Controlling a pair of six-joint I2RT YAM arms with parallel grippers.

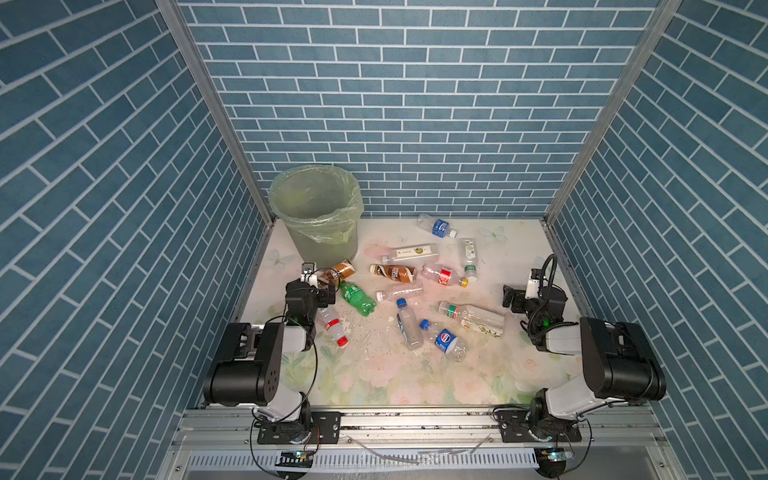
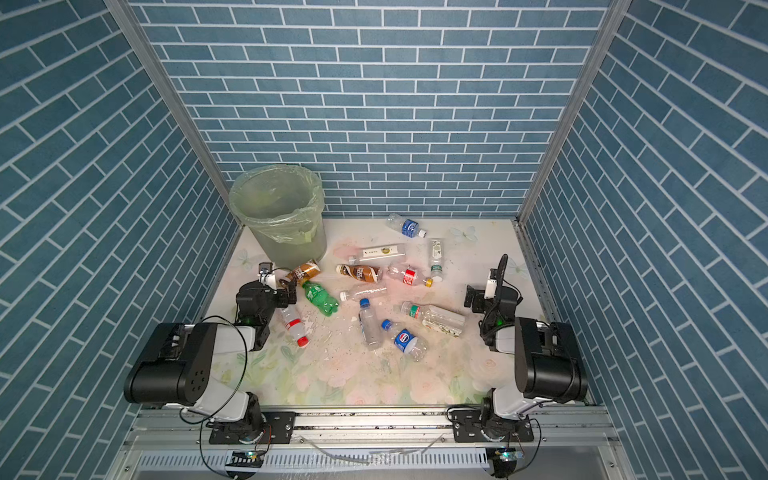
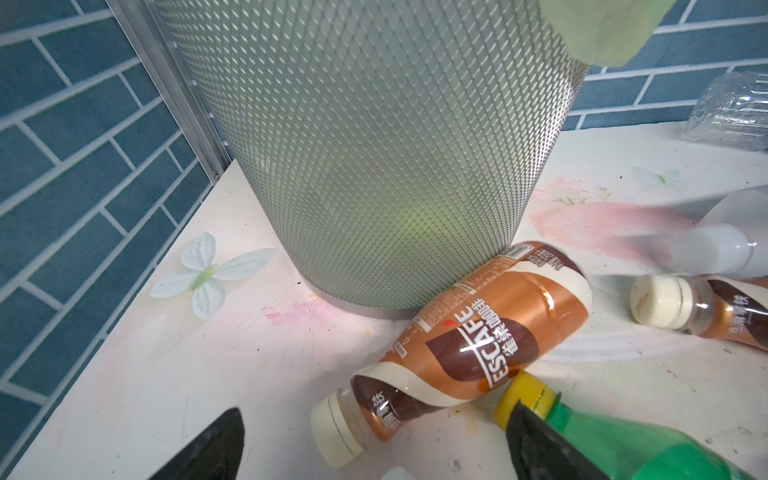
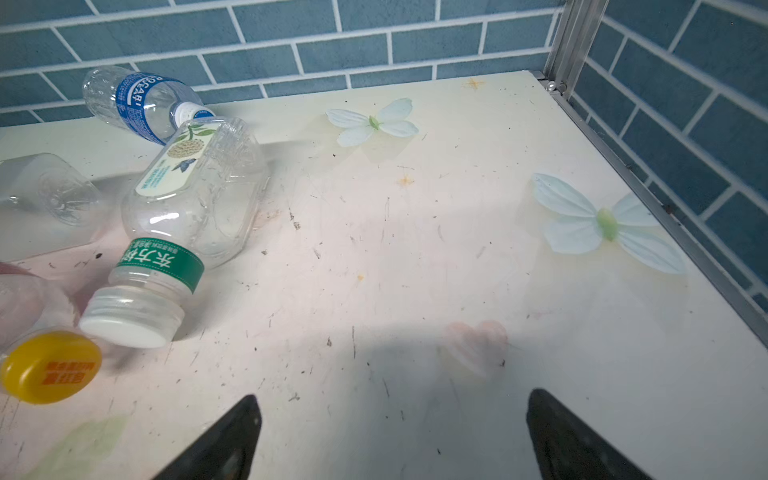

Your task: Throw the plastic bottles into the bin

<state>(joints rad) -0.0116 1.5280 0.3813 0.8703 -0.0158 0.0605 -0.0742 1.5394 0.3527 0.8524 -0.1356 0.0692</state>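
Observation:
The bin (image 1: 324, 245) (image 2: 291, 245) (image 3: 374, 158) stands at the back left, lined with a pale green bag. Several plastic bottles lie across the table in both top views. A brown-labelled bottle (image 1: 341, 271) (image 3: 478, 340) rests against the bin's foot. Beside it lies a green bottle (image 1: 356, 297) (image 3: 648, 449). My left gripper (image 1: 329, 291) (image 3: 376, 409) is open low over the table, and the brown bottle's cream cap (image 3: 336, 432) lies between its fingers. My right gripper (image 1: 509, 297) (image 4: 394, 397) is open over bare table, right of a green-banded clear bottle (image 4: 183, 208).
Blue brick-pattern walls close in the table (image 1: 415, 374) at the back and both sides, with metal posts at the back corners. A metal rail (image 1: 415, 419) carries both arm bases at the front. A red-capped bottle (image 1: 332, 326) lies under the left arm.

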